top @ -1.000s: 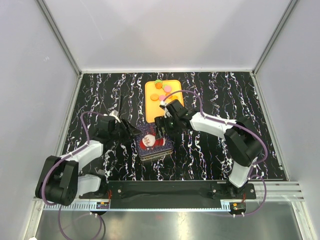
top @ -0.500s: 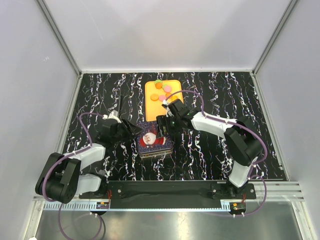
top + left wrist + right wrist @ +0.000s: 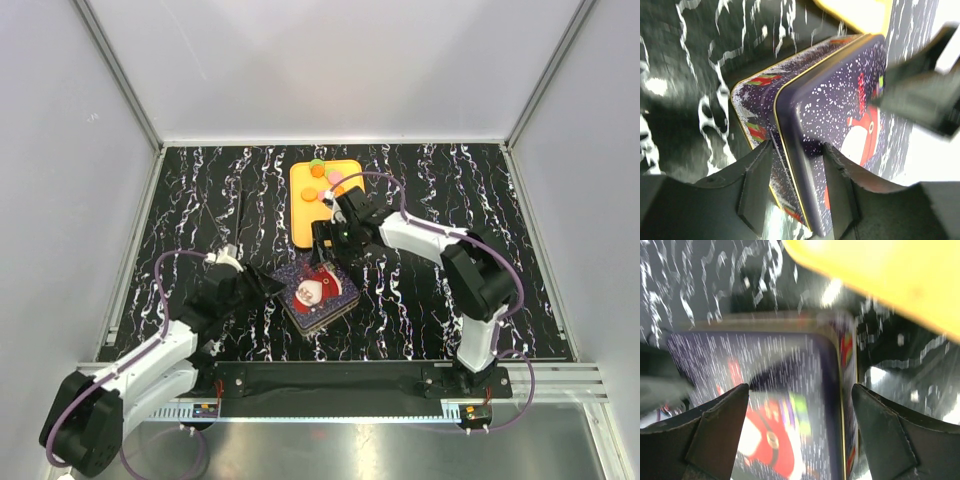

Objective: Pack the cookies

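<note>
The cookies (image 3: 318, 172) are small green, orange and pink discs on a yellow tray (image 3: 303, 225) at the back of the table. In front of it lies a dark blue tin (image 3: 318, 293) with a Santa lid, turned at an angle. My left gripper (image 3: 268, 287) is at the tin's left corner. In the left wrist view its jaws (image 3: 797, 147) straddle the lid's rim, shut on the tin (image 3: 840, 100). My right gripper (image 3: 322, 255) hovers over the tin's far corner. Its jaws (image 3: 800, 435) stand wide open above the lid (image 3: 790, 370).
The table is black with white marbling and has grey walls on three sides. The yellow tray (image 3: 890, 275) lies just beyond the tin, close to the right arm's wrist. A thin dark rod (image 3: 241, 205) lies at the left rear.
The left arm has drawn back toward the near left, dragging the tin nearer and turning it. Its jaws have narrowed on the rim. The right gripper stays open and has shifted slightly farther back.
</note>
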Controlling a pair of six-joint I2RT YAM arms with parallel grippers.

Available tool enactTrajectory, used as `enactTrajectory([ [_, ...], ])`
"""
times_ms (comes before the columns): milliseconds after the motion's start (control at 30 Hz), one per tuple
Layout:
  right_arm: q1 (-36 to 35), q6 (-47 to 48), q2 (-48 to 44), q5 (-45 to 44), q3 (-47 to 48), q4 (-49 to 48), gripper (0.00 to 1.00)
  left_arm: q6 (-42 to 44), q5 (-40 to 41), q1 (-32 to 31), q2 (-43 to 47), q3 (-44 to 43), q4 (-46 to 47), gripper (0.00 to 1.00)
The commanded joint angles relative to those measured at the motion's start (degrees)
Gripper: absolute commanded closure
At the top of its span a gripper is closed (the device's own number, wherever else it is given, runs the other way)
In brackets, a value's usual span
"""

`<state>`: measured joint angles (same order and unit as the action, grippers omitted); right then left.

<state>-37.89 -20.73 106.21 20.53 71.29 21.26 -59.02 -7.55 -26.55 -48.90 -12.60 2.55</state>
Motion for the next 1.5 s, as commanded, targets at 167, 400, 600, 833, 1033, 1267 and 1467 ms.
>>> enactTrajectory([
  [167,0.36,0.34,7.68,1.88,7.64,-1.13,0.14,1.46,-2.64,-1.32,-1.18,-0.32,-8.71,0.86],
  [400,0.36,-0.18,8.92,0.91,2.63,-5.07,0.25,1.28,-2.47,-1.4,-4.26,0.12,-4.84,0.87],
  [600,0.1,-1.24,12.52,1.79,1.23,-7.98,0.41,0.93,-2.56,-1.76,-6.81,0.65,-2.72,0.91],
  [833,0.18,-1.07,10.95,-0.49,-2.29,-10.36,0.45,4.09,-1.06,-2.02,-3.06,-3.04,-10.07,0.83],
  [1033,0.62,-0.36,10.07,-0.85,-2.2,-9.92,0.43,8.22,2.19,-1.93,1.79,-9.19,-22.31,0.67],
  [1267,1.24,-0.36,9.54,-0.41,-2.12,-10.01,0.41,12.09,2.98,-1.76,5.75,-13.76,-29.96,0.44],
  [1467,1.33,-0.27,9.36,0.03,-1.94,-9.83,0.43,14.11,-3.42,-1.23,6.9,-19.82,-28.04,0.83],
])
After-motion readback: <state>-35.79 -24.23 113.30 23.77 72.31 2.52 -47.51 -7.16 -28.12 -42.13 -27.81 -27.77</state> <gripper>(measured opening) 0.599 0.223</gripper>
